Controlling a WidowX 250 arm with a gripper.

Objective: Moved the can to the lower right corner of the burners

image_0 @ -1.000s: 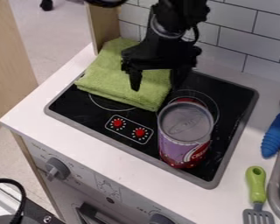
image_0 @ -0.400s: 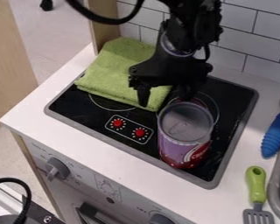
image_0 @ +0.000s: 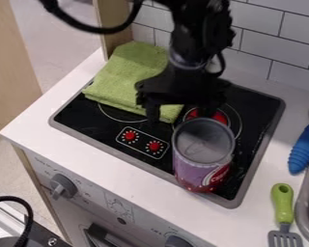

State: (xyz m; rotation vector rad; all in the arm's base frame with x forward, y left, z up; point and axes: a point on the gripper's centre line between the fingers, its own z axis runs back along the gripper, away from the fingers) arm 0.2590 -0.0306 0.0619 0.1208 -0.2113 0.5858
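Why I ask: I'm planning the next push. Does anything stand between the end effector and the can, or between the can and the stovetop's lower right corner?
Nothing visible does. The end effector hangs at the far side of the can, no object between them; only bare stovetop shows from can to corner.

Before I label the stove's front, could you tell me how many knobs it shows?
2: a gray knob at left, a second knob at the picture's bottom edge; more may be hidden.
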